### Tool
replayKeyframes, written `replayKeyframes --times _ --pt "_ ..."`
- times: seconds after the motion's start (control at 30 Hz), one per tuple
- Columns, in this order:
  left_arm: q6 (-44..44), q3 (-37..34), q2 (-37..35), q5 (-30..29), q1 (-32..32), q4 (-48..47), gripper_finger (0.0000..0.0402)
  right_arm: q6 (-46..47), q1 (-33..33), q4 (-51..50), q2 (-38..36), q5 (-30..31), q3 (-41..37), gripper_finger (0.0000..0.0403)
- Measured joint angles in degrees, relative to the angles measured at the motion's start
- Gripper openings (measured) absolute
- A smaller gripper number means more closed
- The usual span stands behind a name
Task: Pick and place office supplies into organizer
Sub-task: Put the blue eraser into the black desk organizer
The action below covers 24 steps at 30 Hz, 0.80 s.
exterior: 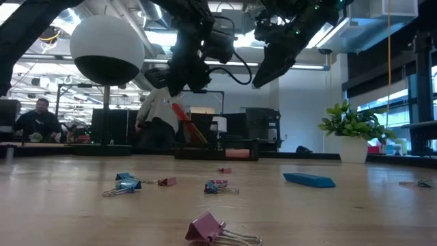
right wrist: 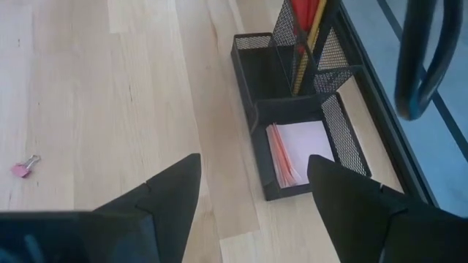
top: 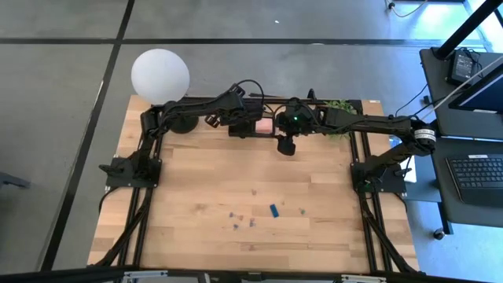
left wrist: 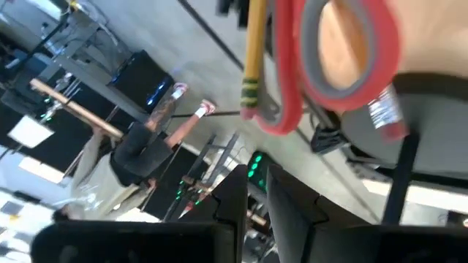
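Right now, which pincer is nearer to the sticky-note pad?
Right. The right pincer hangs just beside the pad, toward the table's front. The left pincer is farther, past the organizer's other end.

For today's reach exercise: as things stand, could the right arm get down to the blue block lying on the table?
Probably yes. The right end effector hangs open near the organizer, while the blue block lies apart on bare wood nearer the front. Only small clips lie around it, and the left arm is back at the organizer.
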Motion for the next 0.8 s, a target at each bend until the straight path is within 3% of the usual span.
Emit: replayKeyframes --times 0.5,0.7,0.8 --pt "-7.0 0.0 0.0 2.6 -1.0 -0.7 0.0144 1.6 0.0 0.0 0.0 0.0 0.0 0.0255" --pt "-10.0 0.0 -0.3 3.5 -2.0 -2.6 0.016 1.6 0.0 -0.1 0.0 0.0 0.0 0.0255" --pt "-12.9 0.0 -1.6 7.7 -2.0 -2.9 0.0162 1.6 0.0 -0.1 0.0 0.0 0.0 0.0255"
